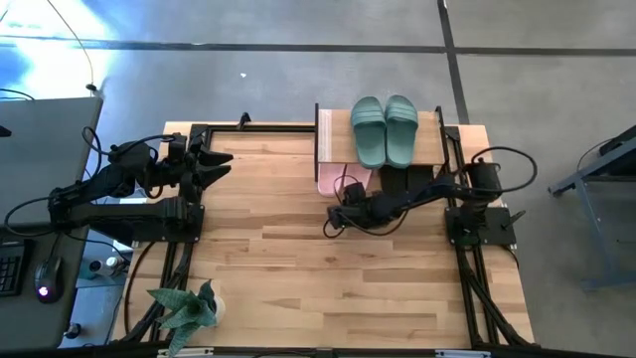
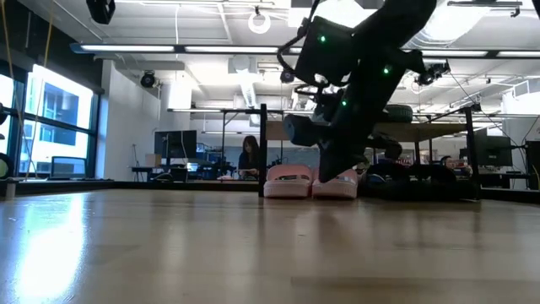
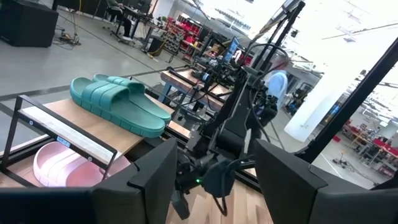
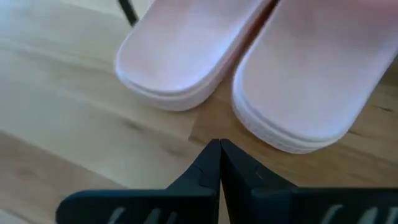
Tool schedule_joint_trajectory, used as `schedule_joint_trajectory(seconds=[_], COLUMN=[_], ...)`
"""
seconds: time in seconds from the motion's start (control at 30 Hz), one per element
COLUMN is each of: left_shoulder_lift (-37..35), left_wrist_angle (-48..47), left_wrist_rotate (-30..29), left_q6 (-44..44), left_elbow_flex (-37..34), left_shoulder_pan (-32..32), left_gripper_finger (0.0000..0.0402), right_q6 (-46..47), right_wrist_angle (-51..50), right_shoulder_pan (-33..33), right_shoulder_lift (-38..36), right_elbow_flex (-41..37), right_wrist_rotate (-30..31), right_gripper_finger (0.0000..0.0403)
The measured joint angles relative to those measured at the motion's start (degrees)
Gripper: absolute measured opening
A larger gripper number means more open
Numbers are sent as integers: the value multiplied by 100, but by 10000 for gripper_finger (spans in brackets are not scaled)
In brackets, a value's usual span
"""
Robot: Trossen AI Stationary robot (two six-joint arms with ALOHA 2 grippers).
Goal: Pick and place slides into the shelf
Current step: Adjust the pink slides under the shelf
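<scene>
The shelf [image 1: 333,139] stands at the table's far edge. A sage green pair of slides [image 1: 384,129] lies on its top board, also seen in the left wrist view [image 3: 118,102]. A pink pair [image 4: 180,56] [image 4: 317,74] lies soles down on the table under the board, heels sticking out toward the near side [image 1: 343,181]. My right gripper [image 4: 219,152] is shut. It slants down just short of the two pink heels, in line with the gap between them, and touches neither [image 1: 345,199]. My left gripper [image 1: 214,164] waits open at the far left.
A dark shape [image 1: 407,179] lies under the shelf's board to the right of the pink pair. A potted plant [image 1: 184,308] stands at the near left corner. Bare wooden tabletop [image 1: 298,268] stretches across the middle and near side.
</scene>
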Motion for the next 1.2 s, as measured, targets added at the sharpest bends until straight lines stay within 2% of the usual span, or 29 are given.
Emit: schedule_joint_trajectory(seconds=[0.27, 0.77, 0.97, 1.1, 1.2], left_shoulder_lift=[-2, 0, -2, -2, -1], left_wrist_angle=[0, 0, 0, 0, 0], left_wrist_rotate=[-2, -2, -1, -2, -2], left_q6=[0, 0, 2, 0, 1], left_elbow_flex=[0, 0, 0, 0, 0], left_shoulder_pan=[0, -2, 0, -2, -2], left_gripper_finger=[198, 198, 198, 198, 198], right_q6=[876, 1790, 1633, 990, 177], right_wrist_angle=[-1039, -1868, -1765, -1205, -515], right_shoulder_pan=[-44, -36, 206, 390, 396], right_shoulder_lift=[18, 18, 2, -81, -87], right_elbow_flex=[-7, -10, 109, 430, 652], right_wrist_rotate=[202, 140, 23, -117, -313], right_gripper_finger=[0, 0, 0, 0, 0])
